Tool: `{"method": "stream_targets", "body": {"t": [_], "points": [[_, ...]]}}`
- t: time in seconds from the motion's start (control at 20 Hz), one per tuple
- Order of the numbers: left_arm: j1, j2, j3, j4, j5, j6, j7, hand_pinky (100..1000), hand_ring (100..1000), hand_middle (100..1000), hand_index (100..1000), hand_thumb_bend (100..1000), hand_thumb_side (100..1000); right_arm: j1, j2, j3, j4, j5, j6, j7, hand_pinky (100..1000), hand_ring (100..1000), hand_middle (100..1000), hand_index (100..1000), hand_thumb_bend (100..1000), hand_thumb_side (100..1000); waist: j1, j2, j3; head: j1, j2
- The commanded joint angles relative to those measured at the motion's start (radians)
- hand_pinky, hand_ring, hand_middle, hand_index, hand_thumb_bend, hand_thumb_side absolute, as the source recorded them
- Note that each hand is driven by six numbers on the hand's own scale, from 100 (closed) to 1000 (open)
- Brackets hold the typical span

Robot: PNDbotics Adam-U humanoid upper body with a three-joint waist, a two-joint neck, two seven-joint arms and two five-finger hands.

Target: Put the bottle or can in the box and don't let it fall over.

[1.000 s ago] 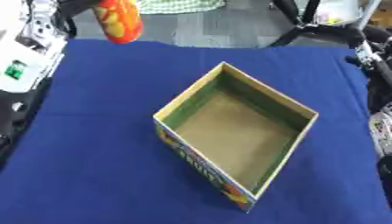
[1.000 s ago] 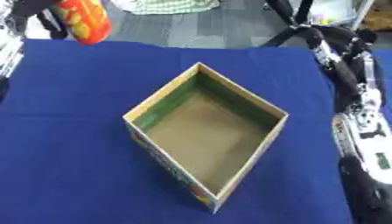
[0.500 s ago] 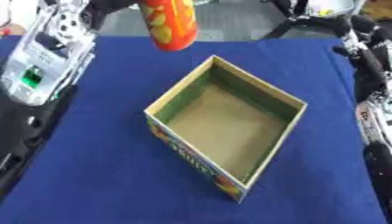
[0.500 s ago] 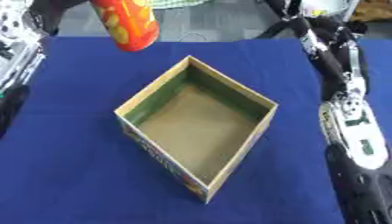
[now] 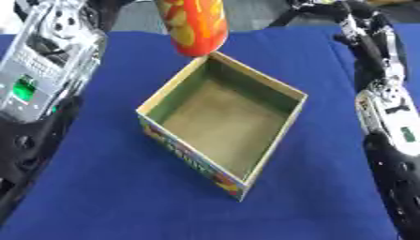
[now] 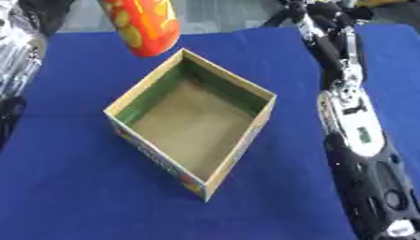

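The orange can hangs upright above the open box's far-left corner, ready to lower in; whichever hand holds it lies out of view above, its state untellable.

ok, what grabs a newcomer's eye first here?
The orange-red can with yellow print, hanging upright at top centre just above the far corner of the box. Next the open cardboard box, empty, set corner-on at the middle of the blue tablecloth. Black-and-silver robot arms frame both sides.
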Motion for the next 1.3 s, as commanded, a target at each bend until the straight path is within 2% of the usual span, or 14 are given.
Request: {"method": "stream_targets", "body": {"t": [0.05, 0.5, 0.8, 0.9, 1.0, 1.05, 1.1, 1.15, 1.25, 1.3], "points": [[-0.003, -0.018, -0.011, -0.040, -0.008, 0.017, -0.004, 794, 1000, 810, 467, 223, 495, -0.007, -0.020, -0.010, -0.013, 0.009, -0.002, -0.007, 754, 945, 1000, 781, 697, 441, 0.002, -0.026, 0.002, -0.002, 0.010], [0.046, -0.070, -0.040, -0.012, -0.045, 0.024, -0.009, 790, 1000, 806, 468, 235, 503, -0.005, -0.019, -0.013, -0.013, 0.008, -0.004, -0.011, 754, 945, 1000, 780, 696, 440, 0.003, -0.018, -0.003, 0.011, 0.011], [0.076, -0.094, -0.051, 0.030, -0.078, -0.017, -0.004, 790, 1000, 807, 471, 246, 514, -0.007, -0.017, -0.012, -0.016, 0.007, -0.005, -0.011, 755, 946, 1000, 780, 696, 437, 0.002, -0.009, -0.012, 0.012, -0.001], [0.083, -0.099, -0.056, 0.050, -0.087, -0.035, -0.004, 794, 1000, 816, 496, 291, 520, -0.008, -0.017, -0.012, -0.016, 0.005, -0.006, -0.011, 755, 946, 1000, 780, 695, 438, 0.003, -0.006, -0.014, 0.012, -0.003], [0.086, -0.101, -0.060, 0.065, -0.102, -0.057, -0.011, 826, 1000, 899, 769, 543, 569, -0.008, -0.017, -0.012, -0.017, 0.004, -0.006, -0.011, 755, 946, 1000, 780, 695, 438, 0.004, -0.003, -0.015, 0.012, -0.006], [0.085, -0.099, -0.066, 0.071, -0.114, -0.070, -0.022, 845, 1000, 925, 861, 632, 580, -0.007, -0.017, -0.012, -0.017, 0.003, -0.006, -0.011, 755, 946, 1000, 780, 695, 438, 0.004, -0.002, -0.016, 0.013, -0.007], [0.084, -0.096, -0.071, 0.079, -0.130, -0.083, -0.037, 861, 1000, 941, 911, 706, 604, -0.007, -0.018, -0.012, -0.017, 0.002, -0.007, -0.011, 755, 946, 1000, 780, 694, 438, 0.005, -0.001, -0.016, 0.013, -0.008], [0.084, -0.095, -0.073, 0.088, -0.147, -0.092, -0.054, 882, 1000, 956, 969, 817, 653, -0.007, -0.018, -0.012, -0.017, 0.002, -0.007, -0.011, 755, 946, 1000, 780, 694, 439, 0.005, -0.001, -0.016, 0.014, -0.008], [0.084, -0.092, -0.072, 0.110, -0.180, -0.102, -0.086, 896, 1000, 957, 988, 882, 669, -0.007, -0.018, -0.012, -0.019, 0.000, -0.007, -0.012, 755, 946, 1000, 780, 693, 444, 0.005, 0.001, -0.016, 0.015, -0.009], [0.085, -0.092, -0.071, 0.122, -0.197, -0.104, -0.100, 897, 1000, 957, 987, 887, 670, -0.007, -0.018, -0.012, -0.020, -0.001, -0.007, -0.012, 756, 946, 1000, 781, 693, 444, 0.005, 0.001, -0.016, 0.015, -0.009]]}}
